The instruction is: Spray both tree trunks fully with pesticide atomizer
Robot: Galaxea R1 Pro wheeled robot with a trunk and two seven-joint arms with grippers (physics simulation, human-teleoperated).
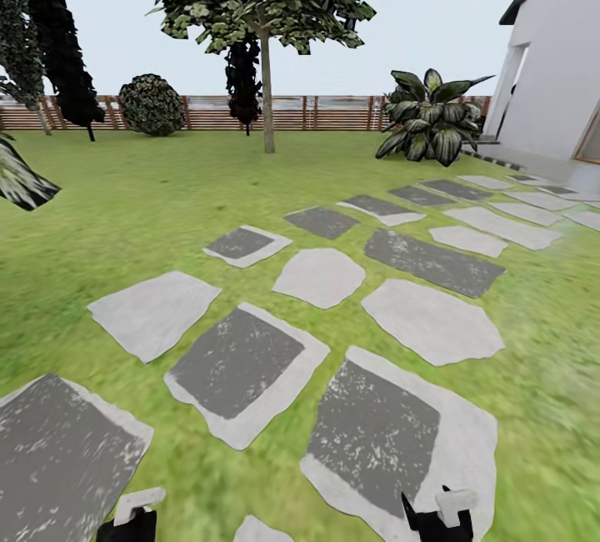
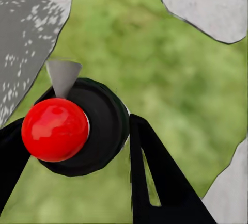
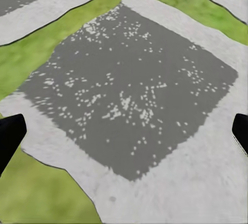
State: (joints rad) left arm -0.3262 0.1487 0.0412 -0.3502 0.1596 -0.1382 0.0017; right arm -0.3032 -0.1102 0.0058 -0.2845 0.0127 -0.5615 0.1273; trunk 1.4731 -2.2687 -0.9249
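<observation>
Past the grey stepping stones (image 1: 237, 371), by the wooden fence (image 1: 333, 112), stands one tree (image 1: 267, 17) w/ a bare trunk (image 1: 267, 96); left gripper (image 2: 72, 146) is closed on the atomizer (image 2: 77, 128), prob. its red-topped head, right gripper (image 3: 124, 136) spread wide, empty, over a slab.

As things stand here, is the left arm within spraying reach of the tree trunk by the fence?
Probably not. The left gripper is shut on the atomizer, low over the grass. The tree trunk stands far off across lawn and stepping stones, so the base likely has to drive closer.
</observation>
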